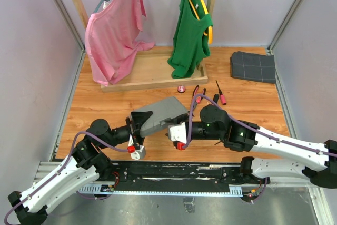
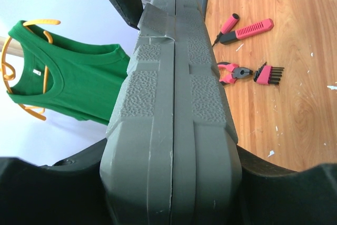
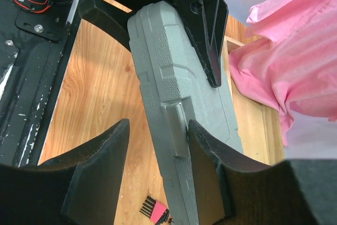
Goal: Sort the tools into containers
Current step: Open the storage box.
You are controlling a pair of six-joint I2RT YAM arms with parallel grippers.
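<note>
My left gripper [image 1: 142, 122] is shut on the closed grey tool case [image 1: 163, 110], holding it tilted above the table; in the left wrist view its jaws press both flat sides of the case [image 2: 171, 77]. My right gripper [image 3: 158, 127] is open and straddles the case's edge [image 3: 168, 56]. One finger [image 3: 210, 151] touches the latch; the other stands clear. On the wood lie pliers [image 2: 231, 72], a hex-key set [image 2: 267, 73], a pink knife-like tool [image 2: 247, 29], screwdrivers [image 1: 221, 96] and a round red piece [image 1: 181, 89].
A wooden clothes rack [image 1: 152, 72] stands at the back with a pink shirt [image 1: 113, 30] and a green top [image 1: 190, 30]. A dark grey folded cloth [image 1: 253, 67] lies at the back right. Walls close both sides.
</note>
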